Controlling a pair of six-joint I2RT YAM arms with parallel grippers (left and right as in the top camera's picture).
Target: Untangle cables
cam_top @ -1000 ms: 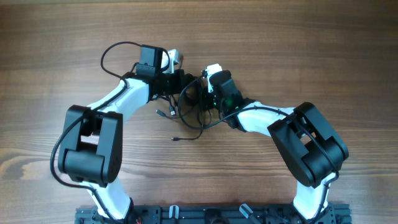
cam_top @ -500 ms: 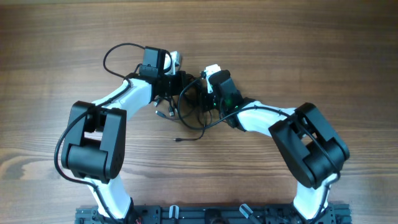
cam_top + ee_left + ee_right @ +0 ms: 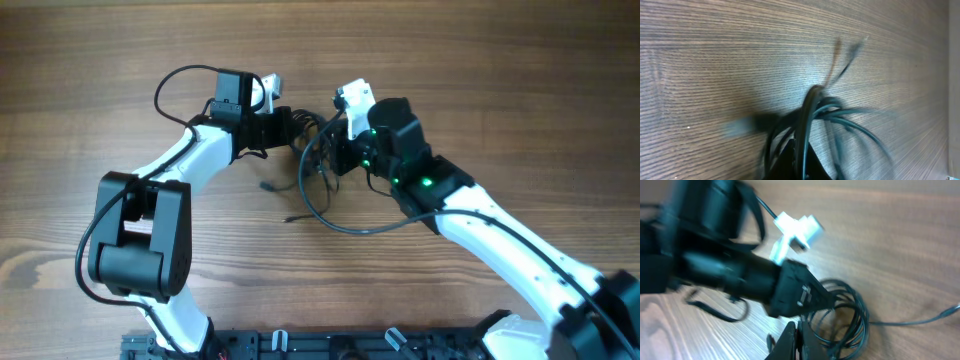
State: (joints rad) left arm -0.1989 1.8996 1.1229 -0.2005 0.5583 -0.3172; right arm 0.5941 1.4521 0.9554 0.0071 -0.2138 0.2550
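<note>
The cables (image 3: 312, 160) are a tangle of thin black cords hanging from my left gripper above the wooden table. My left gripper (image 3: 291, 128) is shut on the bundle's left top. My right gripper (image 3: 336, 157) is shut and empty above the cords. One loop (image 3: 345, 226) sags toward the front, and plug ends (image 3: 268, 186) trail below. In the left wrist view the cords (image 3: 810, 112) rise from the shut fingers (image 3: 804, 169), with two plug tips (image 3: 856, 48) beyond. In the right wrist view the fingers (image 3: 799, 341) are shut and empty beside the coil (image 3: 850, 315).
The left arm's gripper body (image 3: 740, 275) and its white camera mount (image 3: 797, 230) fill the right wrist view close to the coil. The thick arm cable (image 3: 175, 85) loops at the back left. The arm bases' rail (image 3: 330, 345) runs along the front edge.
My right arm has risen above the cords. My left gripper has shifted slightly left and back, still holding the bundle.
</note>
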